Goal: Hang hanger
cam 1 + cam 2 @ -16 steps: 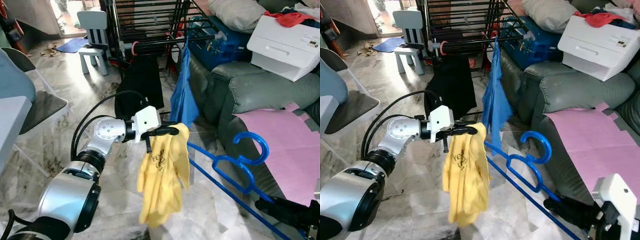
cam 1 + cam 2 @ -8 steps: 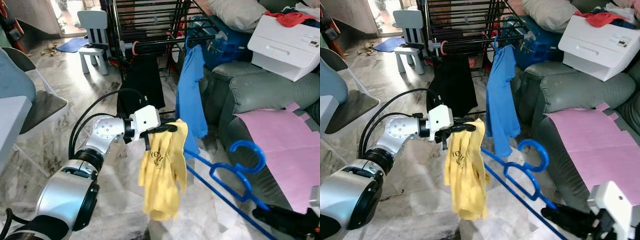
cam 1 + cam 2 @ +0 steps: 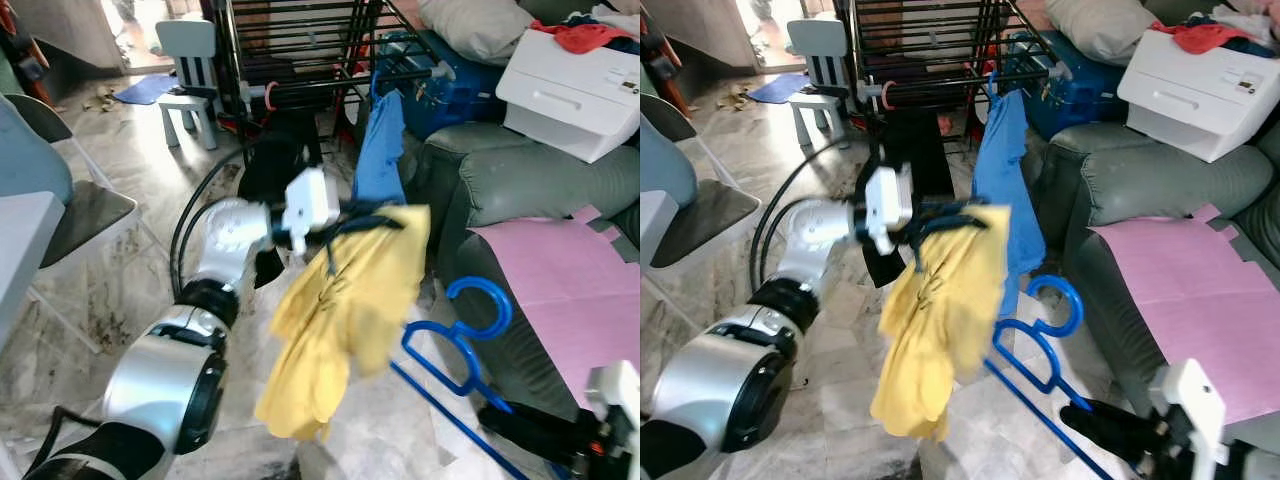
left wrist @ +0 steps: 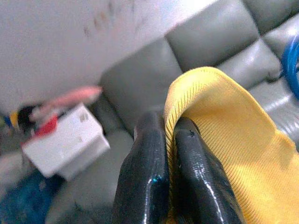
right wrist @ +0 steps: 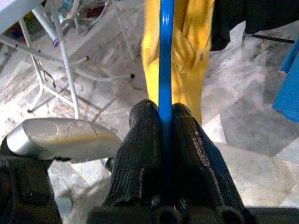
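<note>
Two grippers busy: left gripper [image 4: 166,154] pinches the yellow shirt [image 3: 345,315] mid-scene, right gripper [image 5: 164,135] clamps the blue hanger [image 3: 1040,340] near right.

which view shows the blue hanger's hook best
The right eye view: the blue hanger shows its whole curved hook and neck beside the yellow shirt. The left eye view shows the same hook. The right wrist view shows just its straight bar clamped in the right gripper; the left wrist view, a blue sliver.
</note>
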{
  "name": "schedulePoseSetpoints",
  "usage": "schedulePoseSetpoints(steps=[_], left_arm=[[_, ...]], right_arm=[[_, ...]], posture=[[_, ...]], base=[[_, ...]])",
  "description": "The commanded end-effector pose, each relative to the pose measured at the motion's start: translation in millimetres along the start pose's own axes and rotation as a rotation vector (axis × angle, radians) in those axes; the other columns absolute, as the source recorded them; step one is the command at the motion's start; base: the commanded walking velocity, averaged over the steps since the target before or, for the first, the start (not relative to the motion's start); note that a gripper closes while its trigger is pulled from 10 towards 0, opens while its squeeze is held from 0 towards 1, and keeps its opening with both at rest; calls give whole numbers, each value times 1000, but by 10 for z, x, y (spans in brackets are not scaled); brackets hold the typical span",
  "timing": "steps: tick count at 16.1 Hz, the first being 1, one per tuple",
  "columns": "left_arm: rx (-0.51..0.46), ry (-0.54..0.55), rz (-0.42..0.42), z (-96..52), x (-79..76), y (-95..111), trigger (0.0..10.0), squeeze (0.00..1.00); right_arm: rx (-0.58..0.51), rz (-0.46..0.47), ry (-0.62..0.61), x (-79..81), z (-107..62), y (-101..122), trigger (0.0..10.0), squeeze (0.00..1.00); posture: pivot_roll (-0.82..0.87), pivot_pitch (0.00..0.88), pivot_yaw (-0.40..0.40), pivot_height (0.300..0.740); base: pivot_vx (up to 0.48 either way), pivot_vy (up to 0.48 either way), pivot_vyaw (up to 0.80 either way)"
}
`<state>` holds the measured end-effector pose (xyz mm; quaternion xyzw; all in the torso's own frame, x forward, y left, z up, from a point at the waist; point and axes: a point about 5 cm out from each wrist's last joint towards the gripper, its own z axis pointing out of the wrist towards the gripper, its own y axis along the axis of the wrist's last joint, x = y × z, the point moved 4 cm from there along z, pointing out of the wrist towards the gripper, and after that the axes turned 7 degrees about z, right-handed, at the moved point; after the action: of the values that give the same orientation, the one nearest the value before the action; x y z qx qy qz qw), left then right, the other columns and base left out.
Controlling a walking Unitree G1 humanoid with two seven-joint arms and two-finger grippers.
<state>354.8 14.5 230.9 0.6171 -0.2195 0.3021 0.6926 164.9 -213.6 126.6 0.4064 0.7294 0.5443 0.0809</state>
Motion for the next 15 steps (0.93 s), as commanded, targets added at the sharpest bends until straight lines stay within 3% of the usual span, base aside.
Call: schedulePoseSetpoints(steps=[1,7,10,15], left_arm=[[-53,9,57,42,138,164,10000,0],[-147,86,69,56,370,380,10000,0],[-255,127,53,90,481,590,10000,0],[-309,134,37,131,453,686,10000,0]], right_arm=[[5,-5,-4,-16,27,-27,10000,0],[-40,72,-99,-208,64,-170,10000,0],[-174,238,-338,-637,47,-209,10000,0],[-295,379,-536,-1042,-14,-148,10000,0]], posture=[[-15,0,15,740],[-9,0,13,740],[-9,0,12,740],[-9,0,1,740]], base=[[0,0,0],[0,0,0],[0,0,0],[0,0,0]])
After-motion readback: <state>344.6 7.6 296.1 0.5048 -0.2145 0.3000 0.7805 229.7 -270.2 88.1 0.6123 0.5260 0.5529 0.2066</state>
